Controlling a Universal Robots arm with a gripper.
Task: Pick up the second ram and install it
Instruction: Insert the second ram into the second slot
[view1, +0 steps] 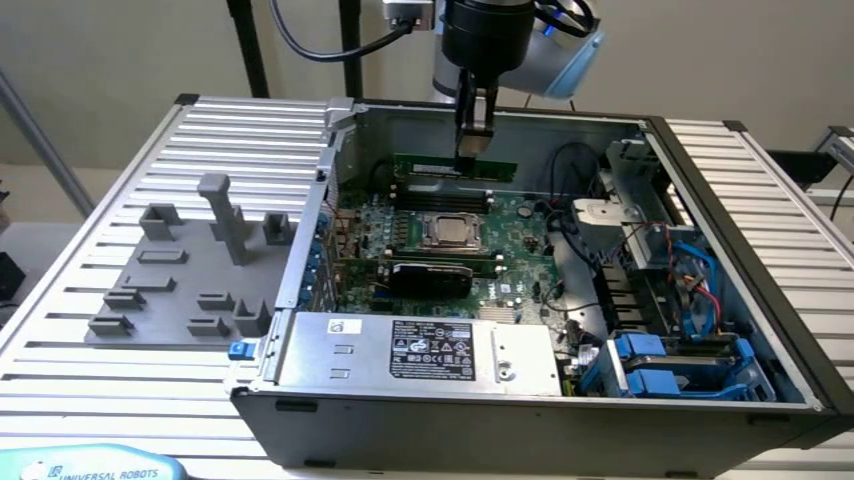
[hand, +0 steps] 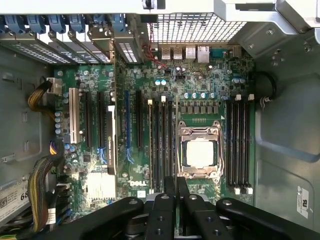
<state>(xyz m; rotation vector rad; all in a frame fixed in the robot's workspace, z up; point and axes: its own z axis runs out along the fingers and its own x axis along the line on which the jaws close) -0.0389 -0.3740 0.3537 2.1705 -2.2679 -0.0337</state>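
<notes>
- My tool (view1: 470, 157) hangs inside the open computer case (view1: 400, 430), its fingers drawn together on the second ram (view1: 430, 164). I hold the stick by the middle of its top edge, with its length level.
- The second ram hangs high over the motherboard (view1: 514, 255), just left of the CPU socket (view1: 450, 232) in the wrist view. Its bottom edge has not met a slot.
- I judge the stick light and stiff but fragile. It is a thin board with small chips and a contact edge that should not be scraped or twisted. The bare top edge near the middle is the right place to grip, with pressure on the flat faces and clear of the contacts.
- The exterior view gives the stick's broad green face, its height above the board, and the grey fixture blocks (view1: 200, 270) out on the tabletop (view1: 134, 390).
- The wrist view looks straight down past my tool (hand: 176, 187). It shows the second ram (hand: 176, 140) edge-on as a thin line running parallel to the memory slots (hand: 162, 145), just beside the CPU socket (hand: 200, 152). A second slot bank (hand: 239, 145) lies beyond the socket.
</notes>
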